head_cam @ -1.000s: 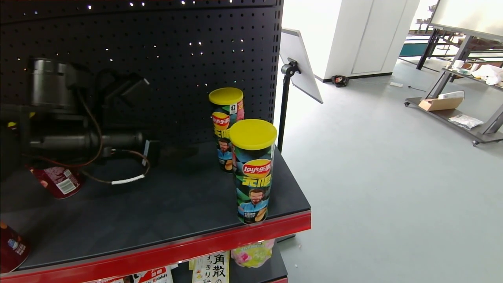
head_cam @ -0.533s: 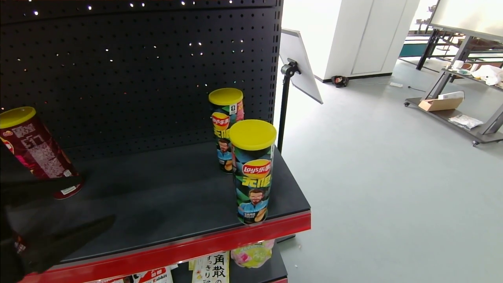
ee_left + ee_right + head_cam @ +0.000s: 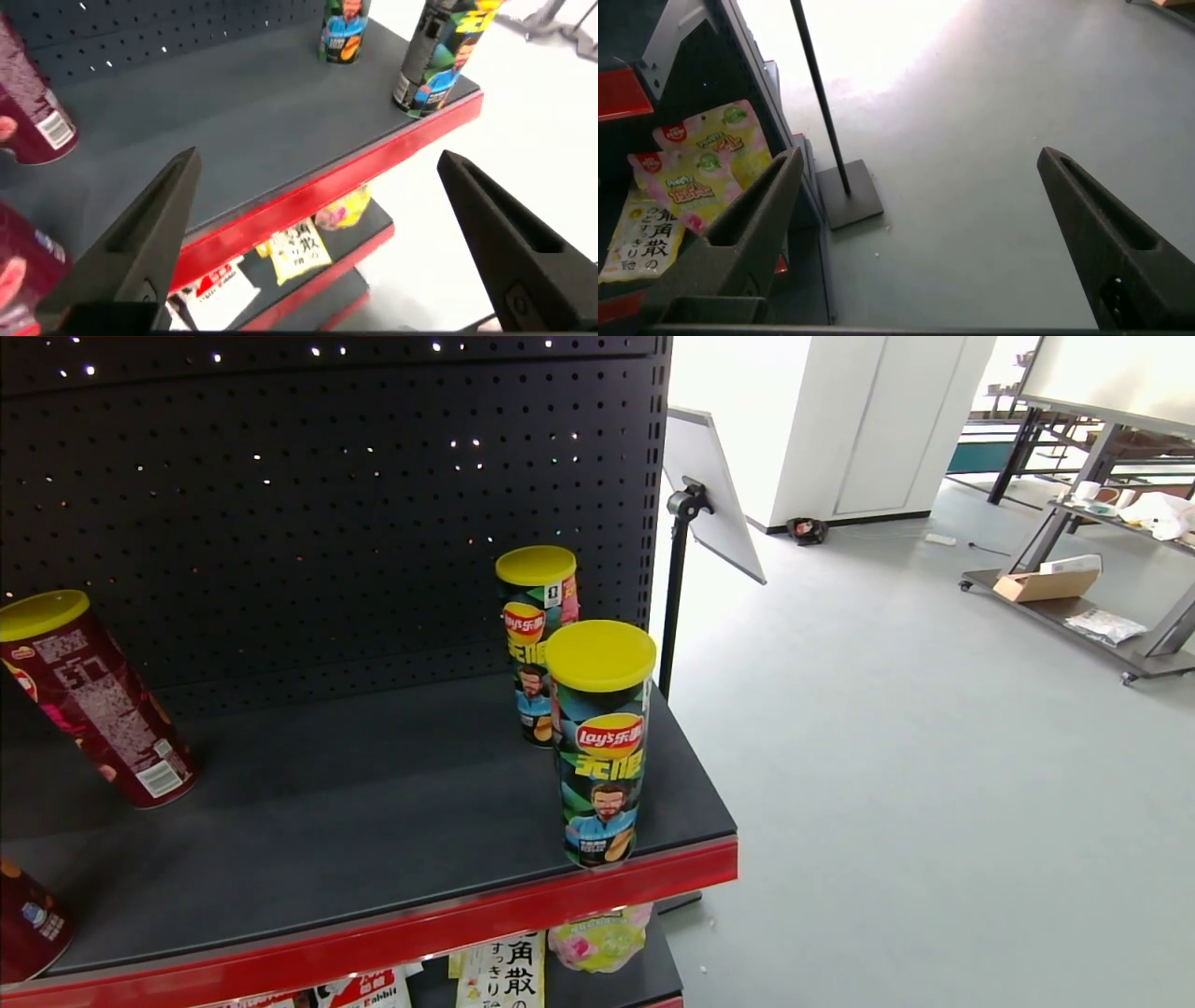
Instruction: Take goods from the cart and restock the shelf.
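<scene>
Glossy cylindrical near can (image 3: 600,737) and far can (image 3: 537,635), yellow-lidded, stand right on the matte black shelf (image 3: 373,803); maroon can (image 3: 93,700) far left, perhaps leaning. Left gripper (image 3: 318,159) and right gripper (image 3: 920,154) gape, empty.

On the shelf (image 3: 392,821), the front can (image 3: 602,747) stands at the right end by the front edge, with the rear can (image 3: 539,635) just behind it near the pegboard (image 3: 327,523). A third can (image 3: 93,700) stands far left towards the back. A fourth can (image 3: 26,919) is at the left front corner. Packets (image 3: 597,938) lie on the lower shelf (image 3: 644,975) beneath.
</scene>
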Tool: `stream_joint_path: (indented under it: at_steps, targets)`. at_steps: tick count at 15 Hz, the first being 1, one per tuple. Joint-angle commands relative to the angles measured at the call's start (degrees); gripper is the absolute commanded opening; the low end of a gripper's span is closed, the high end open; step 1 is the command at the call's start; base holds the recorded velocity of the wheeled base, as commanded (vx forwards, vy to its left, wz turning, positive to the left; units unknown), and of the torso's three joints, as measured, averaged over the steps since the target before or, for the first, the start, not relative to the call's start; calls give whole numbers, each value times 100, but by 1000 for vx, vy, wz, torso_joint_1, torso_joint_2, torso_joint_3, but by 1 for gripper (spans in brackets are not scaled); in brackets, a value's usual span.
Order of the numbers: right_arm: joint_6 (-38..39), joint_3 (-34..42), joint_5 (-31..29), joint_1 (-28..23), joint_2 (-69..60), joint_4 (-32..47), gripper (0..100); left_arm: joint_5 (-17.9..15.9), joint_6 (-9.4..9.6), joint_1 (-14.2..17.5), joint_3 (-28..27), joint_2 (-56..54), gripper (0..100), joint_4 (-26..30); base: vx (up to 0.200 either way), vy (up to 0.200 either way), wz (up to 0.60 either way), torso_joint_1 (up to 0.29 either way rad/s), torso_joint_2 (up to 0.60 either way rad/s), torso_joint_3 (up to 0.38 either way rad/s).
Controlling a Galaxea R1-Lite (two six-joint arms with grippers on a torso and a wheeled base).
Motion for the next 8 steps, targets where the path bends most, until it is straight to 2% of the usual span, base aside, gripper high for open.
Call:
stream_joint_path:
  at_steps: [1, 2, 4, 5, 6, 7, 8]
  targets:
    - [-1, 0, 4, 0, 9, -1, 100, 337, -83, -6, 284, -1169, 100, 407, 0, 0, 0, 0, 0, 0]
    - [-36, 0, 4, 0, 9, -1, 100, 820, -83, 2, 222, -1230, 100, 627, 0, 0, 0, 0, 0, 0]
    - [-19, 0, 4, 0, 9, -1, 100, 1497, -92, 2, 205, -1230, 100, 820, 0, 0, 0, 0, 0, 0]
    - [-27, 0, 12, 0, 9, -1, 100, 1726, -83, 29, 117, -1213, 100, 987, 0, 0, 0, 0, 0, 0]
    - [-36, 0, 12, 17, 9, -1, 100, 1937, -127, 249, -217, -1046, 100, 1453, 0, 0, 0, 0, 0, 0]
    - [-27, 0, 12, 17, 9, -1, 100, 1945, -312, 635, -428, -1019, 100, 1884, 0, 0, 0, 0, 0, 0]
    - [-27, 0, 12, 17, 9, -1, 100, 1945, -321, 670, -428, -1028, 100, 1910, 0, 0, 0, 0, 0, 0]
